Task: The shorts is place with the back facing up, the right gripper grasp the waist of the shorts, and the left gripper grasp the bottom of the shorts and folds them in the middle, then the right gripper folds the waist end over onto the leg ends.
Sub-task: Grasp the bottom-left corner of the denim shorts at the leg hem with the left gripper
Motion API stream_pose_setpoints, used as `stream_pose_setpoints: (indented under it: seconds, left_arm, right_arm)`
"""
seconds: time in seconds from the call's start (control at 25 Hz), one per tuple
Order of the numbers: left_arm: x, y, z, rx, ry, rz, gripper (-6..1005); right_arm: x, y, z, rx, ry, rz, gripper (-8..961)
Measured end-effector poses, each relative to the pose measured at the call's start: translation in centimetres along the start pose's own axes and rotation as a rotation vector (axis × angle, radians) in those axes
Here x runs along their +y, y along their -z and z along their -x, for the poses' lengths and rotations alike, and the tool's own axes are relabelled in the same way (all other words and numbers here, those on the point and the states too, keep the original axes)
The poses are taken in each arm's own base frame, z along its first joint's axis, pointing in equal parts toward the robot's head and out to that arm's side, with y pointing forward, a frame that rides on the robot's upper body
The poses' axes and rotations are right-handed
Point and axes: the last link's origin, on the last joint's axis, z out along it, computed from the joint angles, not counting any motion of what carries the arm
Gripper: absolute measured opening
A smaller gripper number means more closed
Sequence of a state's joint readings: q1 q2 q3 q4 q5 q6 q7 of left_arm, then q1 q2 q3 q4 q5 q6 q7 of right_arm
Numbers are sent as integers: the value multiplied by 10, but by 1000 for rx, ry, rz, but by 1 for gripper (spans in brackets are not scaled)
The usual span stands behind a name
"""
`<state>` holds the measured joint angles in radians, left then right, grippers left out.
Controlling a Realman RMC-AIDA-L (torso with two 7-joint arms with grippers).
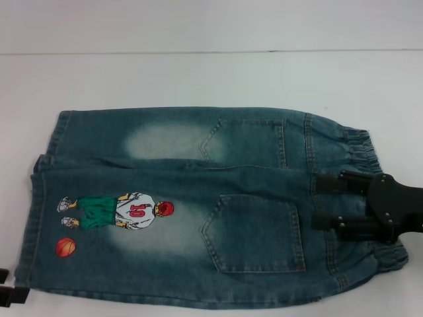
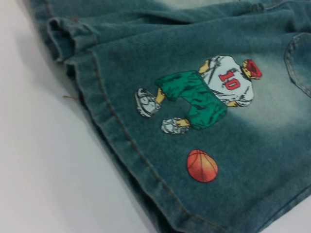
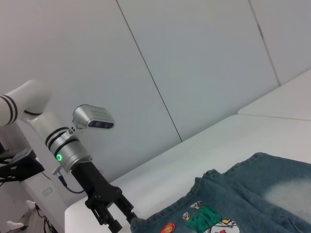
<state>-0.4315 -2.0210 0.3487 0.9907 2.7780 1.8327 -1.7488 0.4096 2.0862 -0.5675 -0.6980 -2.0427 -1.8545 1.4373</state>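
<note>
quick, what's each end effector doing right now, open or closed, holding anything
Left end effector: open, at the leg hem of the shorts, holding nothing.
Right end effector: open, fingers over the waistband, not yet gripping.

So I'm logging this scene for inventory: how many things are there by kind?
Shorts: 1
Grippers: 2, the right gripper over the waist, the left gripper at the leg hem
Table: 1
Total: 4
</note>
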Motion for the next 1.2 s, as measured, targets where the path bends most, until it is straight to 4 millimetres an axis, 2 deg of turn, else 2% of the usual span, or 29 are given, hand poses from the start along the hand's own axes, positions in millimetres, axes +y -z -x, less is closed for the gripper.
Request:
stream_pose_setpoints:
  seconds: [0.68, 1.2]
  left_arm:
    - [9, -15, -12, 6, -43, 43, 777]
    - [5, -17, -16, 17, -36, 1, 756]
  right_arm:
    - [1, 1, -2, 0, -4, -1, 921]
    - [2, 4, -3, -10, -5, -5, 915]
